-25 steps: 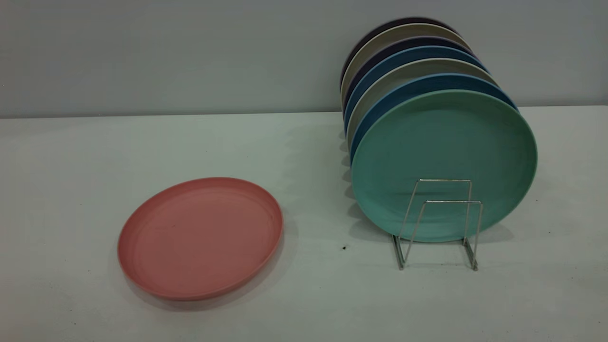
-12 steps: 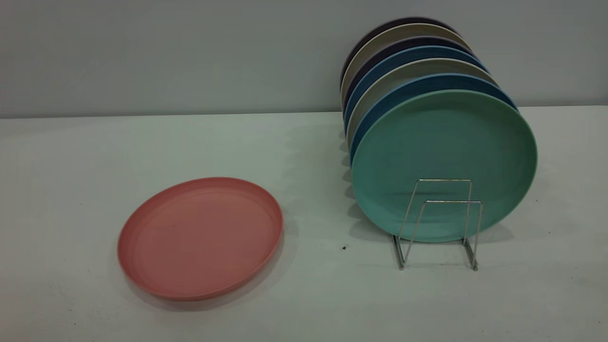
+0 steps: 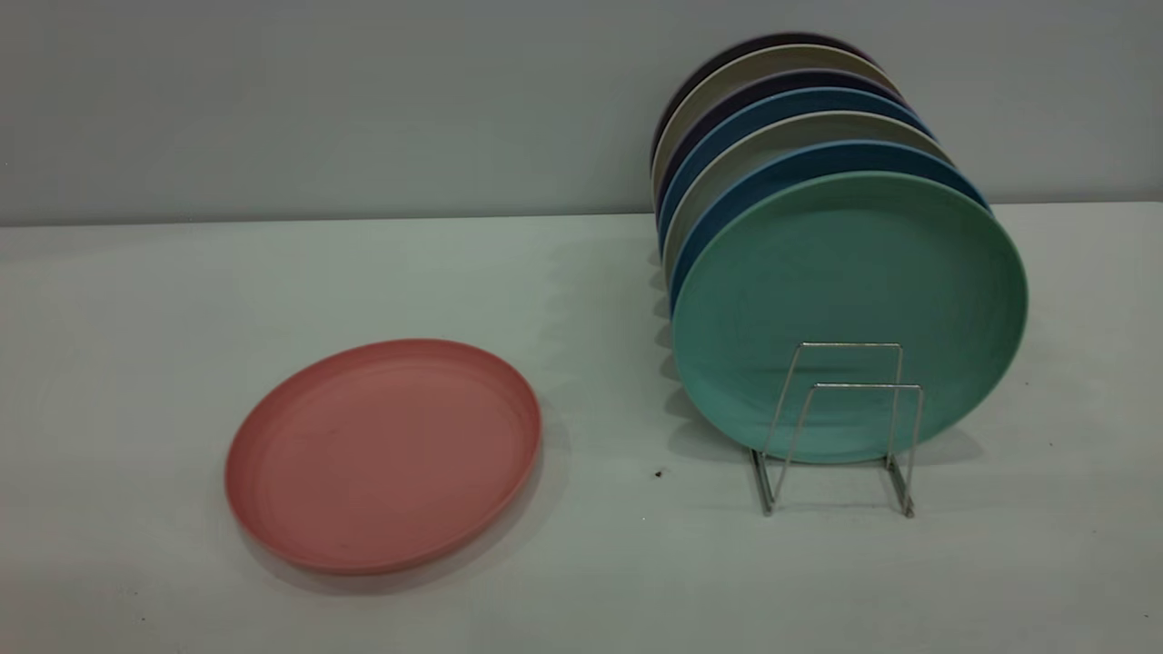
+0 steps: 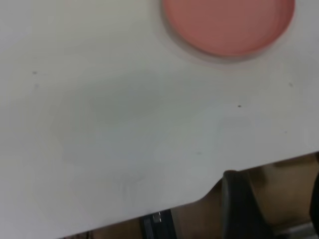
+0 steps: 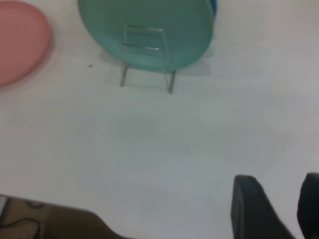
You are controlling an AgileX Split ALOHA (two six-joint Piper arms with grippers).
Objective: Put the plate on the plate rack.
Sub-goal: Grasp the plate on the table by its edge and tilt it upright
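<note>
Exterior view shows no arm at all: only the white table (image 3: 581,581), with the salmon-pink plate (image 3: 383,454) lying flat on its left part and the plate rack (image 3: 840,427) well apart to its right. The wire rack holds a row of upright plates, a teal-green plate (image 3: 849,291) at the front, blue plates (image 3: 818,159) and pale ones behind it. Two wire loops stand free in front of the teal-green plate.

Only the wrist views show the grippers. The left gripper (image 4: 271,206) hangs high over the table's near edge, far from the pink plate, one dark finger (image 4: 241,206) plain and the other just a sliver at the frame's edge, so the fingers seem to stand apart. The right gripper (image 5: 279,206) hovers above bare table, its two dark fingers apart with nothing between them, the rack and the pink plate's edge beyond.

Nothing in the exterior view has shifted over the past second.
</note>
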